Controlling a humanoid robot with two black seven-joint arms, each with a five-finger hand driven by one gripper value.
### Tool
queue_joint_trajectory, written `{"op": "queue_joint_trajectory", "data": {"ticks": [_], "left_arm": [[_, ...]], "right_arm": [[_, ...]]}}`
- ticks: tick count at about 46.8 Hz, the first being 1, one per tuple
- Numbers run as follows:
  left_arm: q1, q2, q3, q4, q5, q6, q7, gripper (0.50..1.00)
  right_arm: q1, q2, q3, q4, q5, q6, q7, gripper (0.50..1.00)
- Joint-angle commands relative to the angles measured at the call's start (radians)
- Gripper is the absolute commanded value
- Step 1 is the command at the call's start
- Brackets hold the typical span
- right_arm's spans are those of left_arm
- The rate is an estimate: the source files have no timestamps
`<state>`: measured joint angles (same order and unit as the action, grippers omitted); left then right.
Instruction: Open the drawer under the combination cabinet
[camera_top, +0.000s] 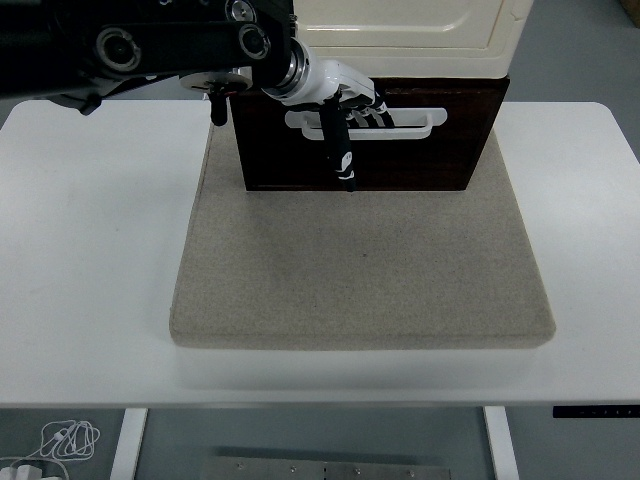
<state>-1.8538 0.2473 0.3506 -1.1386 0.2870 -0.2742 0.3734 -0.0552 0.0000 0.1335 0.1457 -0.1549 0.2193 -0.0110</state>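
The combination cabinet has a cream upper part (400, 30) and under it a dark brown drawer (430, 160) with a white bar handle (412, 128). My left arm reaches in from the upper left. Its hand (352, 120) is at the left half of the handle, with the four fingers (372, 112) curled into the handle slot and the thumb pointing down over the drawer front. The drawer front sits nearly flush under the cabinet. The right arm does not show.
The cabinet stands at the back of a grey felt mat (360, 270) on the white table (90, 250). The mat's front half is bare. A white cable (65, 440) lies on the floor at the lower left.
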Motion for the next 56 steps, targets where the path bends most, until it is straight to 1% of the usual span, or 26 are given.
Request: {"op": "queue_joint_trajectory", "data": {"ticks": [1, 4, 13, 21, 27, 32, 37, 44, 50, 56], "left_arm": [[-0.002, 0.000, -0.002, -0.001, -0.002, -0.019, 0.001, 1.000], [-0.004, 0.000, -0.004, -0.004, -0.002, -0.031, -0.001, 1.000], [-0.008, 0.004, -0.016, -0.006, -0.002, -0.040, 0.001, 1.000], [-0.013, 0.010, -0.022, -0.006, -0.002, -0.060, 0.001, 1.000], [-0.013, 0.015, -0.032, -0.007, -0.002, -0.083, 0.001, 1.000], [-0.016, 0.015, -0.033, -0.007, 0.000, -0.091, 0.001, 1.000], [-0.021, 0.020, -0.035, -0.007, -0.002, -0.120, 0.001, 1.000], [-0.028, 0.023, -0.036, -0.009, -0.002, -0.128, 0.001, 1.000], [-0.035, 0.024, -0.039, -0.009, -0.002, -0.158, 0.001, 1.000], [-0.035, 0.026, -0.055, -0.010, -0.002, -0.168, 0.001, 1.000]], "right_arm": [[0.000, 0.000, 0.000, 0.000, 0.000, 0.000, 0.000, 0.926], [0.000, 0.000, 0.000, 0.000, 0.000, 0.000, 0.000, 0.926], [0.000, 0.000, 0.000, 0.000, 0.000, 0.000, 0.000, 0.926], [0.000, 0.000, 0.000, 0.000, 0.000, 0.000, 0.000, 0.926], [0.000, 0.000, 0.000, 0.000, 0.000, 0.000, 0.000, 0.926], [0.000, 0.000, 0.000, 0.000, 0.000, 0.000, -0.001, 0.926], [0.000, 0.000, 0.000, 0.000, 0.000, 0.000, -0.001, 0.926], [0.000, 0.000, 0.000, 0.000, 0.000, 0.000, -0.001, 0.926], [0.000, 0.000, 0.000, 0.000, 0.000, 0.000, 0.000, 0.926], [0.000, 0.000, 0.000, 0.000, 0.000, 0.000, 0.000, 0.926]]}}
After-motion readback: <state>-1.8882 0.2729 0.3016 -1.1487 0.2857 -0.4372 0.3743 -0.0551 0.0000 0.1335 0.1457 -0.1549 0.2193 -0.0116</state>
